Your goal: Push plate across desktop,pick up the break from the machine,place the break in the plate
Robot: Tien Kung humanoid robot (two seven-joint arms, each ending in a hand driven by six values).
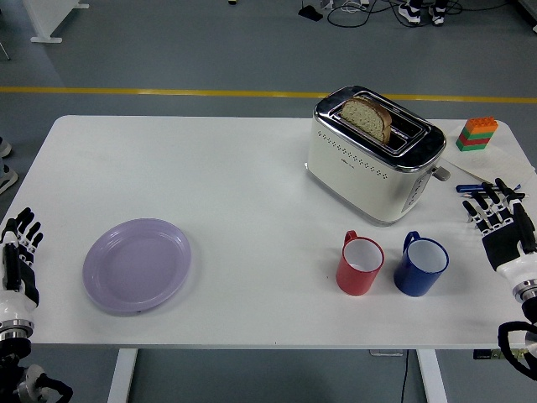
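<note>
Plate and toaster wait on your smooth white counter (252, 210).

Your left robot hand (18, 252) rests at the left edge, fingers spread and empty, beside the round lilac plate (137, 264). Glossy red mug (361, 264) and blue mug (421, 265) stand before the cream toaster (369, 164), which holds a crusty bread slice (367, 116). Your right robot hand (502, 222) lies open at the right edge.

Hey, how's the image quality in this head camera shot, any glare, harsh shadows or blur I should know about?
Head view: even, soft overhead light; the white table is bright but not blown out. Bright reflections sit on the toaster chrome top. Shadows under the purple plate, red mug and blue mug are faint. Focus is sharp throughout; the table edges bow slightly, suggesting wide-lens distortion.
</note>
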